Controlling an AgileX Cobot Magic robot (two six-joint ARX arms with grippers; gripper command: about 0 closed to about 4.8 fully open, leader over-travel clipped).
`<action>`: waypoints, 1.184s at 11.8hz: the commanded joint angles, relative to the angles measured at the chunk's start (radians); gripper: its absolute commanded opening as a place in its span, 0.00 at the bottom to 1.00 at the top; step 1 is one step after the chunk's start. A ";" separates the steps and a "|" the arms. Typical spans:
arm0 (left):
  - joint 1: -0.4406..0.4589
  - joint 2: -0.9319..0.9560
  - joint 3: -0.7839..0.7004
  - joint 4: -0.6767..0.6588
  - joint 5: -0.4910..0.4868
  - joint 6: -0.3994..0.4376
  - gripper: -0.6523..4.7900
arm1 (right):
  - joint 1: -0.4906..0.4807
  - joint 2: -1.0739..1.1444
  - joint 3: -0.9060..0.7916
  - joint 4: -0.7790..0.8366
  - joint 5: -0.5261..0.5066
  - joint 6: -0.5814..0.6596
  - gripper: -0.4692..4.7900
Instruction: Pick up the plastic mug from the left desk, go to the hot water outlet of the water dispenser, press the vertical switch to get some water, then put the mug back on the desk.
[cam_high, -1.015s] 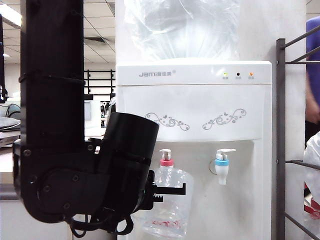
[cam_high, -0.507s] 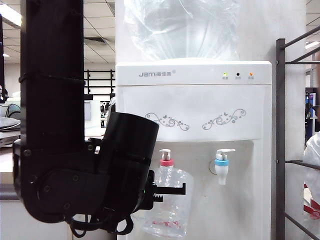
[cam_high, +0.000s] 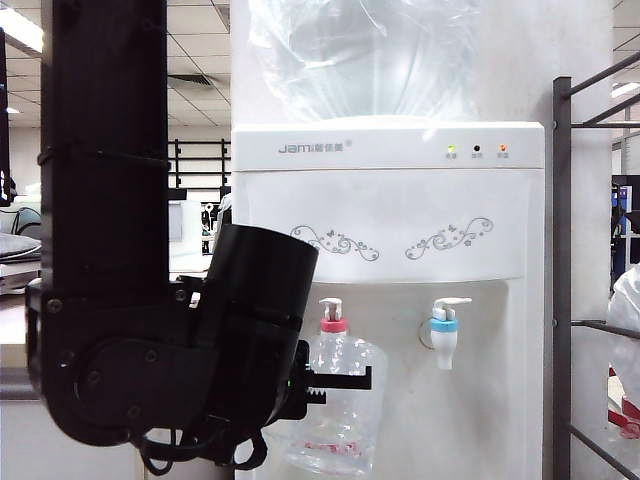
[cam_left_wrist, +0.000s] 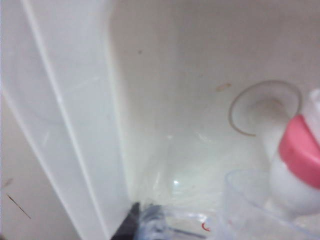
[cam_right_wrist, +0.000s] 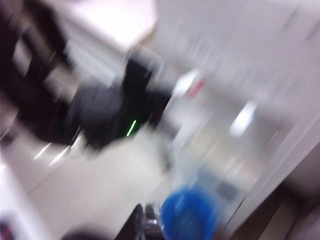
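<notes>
Where "Jam" marks the water dispenser, blurred right claw seemingly closed.

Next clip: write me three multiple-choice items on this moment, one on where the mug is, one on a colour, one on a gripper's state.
1. Where is the plastic mug?
A. under the hot water outlet
B. under the blue-collared tap
C. on a desk

2. What colour is the collar above the mug?
A. green
B. red
C. black

3. The left gripper is:
A. wide open, empty
B. shut on the plastic mug
C. out of sight

Key: 1 A, the mug hangs below the red tap; 2 B, a red ring shows; 3 B, black fingers clamp the mug's side.
</notes>
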 joint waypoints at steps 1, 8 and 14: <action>-0.001 -0.008 0.005 0.026 -0.005 -0.007 0.11 | 0.001 0.073 0.005 0.138 0.008 -0.012 0.09; -0.001 -0.008 0.007 0.026 -0.005 -0.007 0.11 | 0.001 0.268 0.005 0.117 -0.097 0.006 0.09; -0.001 -0.008 0.007 0.026 -0.005 -0.011 0.11 | 0.001 0.296 0.005 0.118 -0.098 0.005 0.09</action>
